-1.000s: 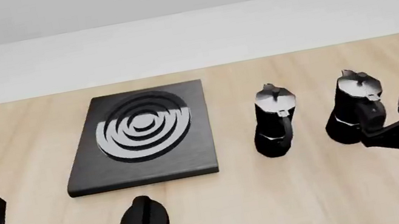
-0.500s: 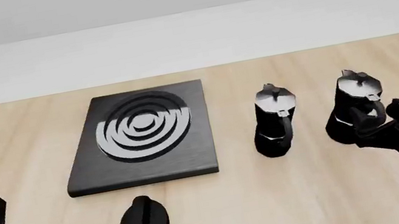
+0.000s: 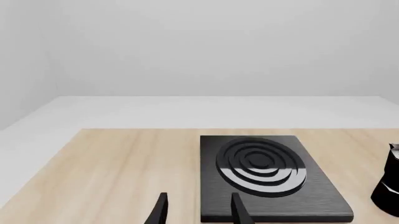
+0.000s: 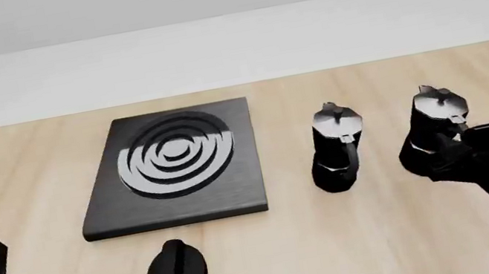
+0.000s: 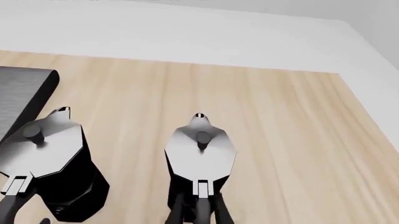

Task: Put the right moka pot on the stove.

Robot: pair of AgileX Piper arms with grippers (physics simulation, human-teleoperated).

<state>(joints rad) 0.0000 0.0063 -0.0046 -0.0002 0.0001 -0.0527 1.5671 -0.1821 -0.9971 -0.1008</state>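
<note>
The right gripper (image 4: 441, 145) closes around the right moka pot's (image 4: 435, 120) handle; the left gripper (image 3: 196, 212) idles, fingers apart.

Bright, even, diffuse light fills the room, with no glare. The counter (image 4: 48, 164) carries barely any shadows. All three views are sharp, evenly focused, undistorted at the edges.
</note>
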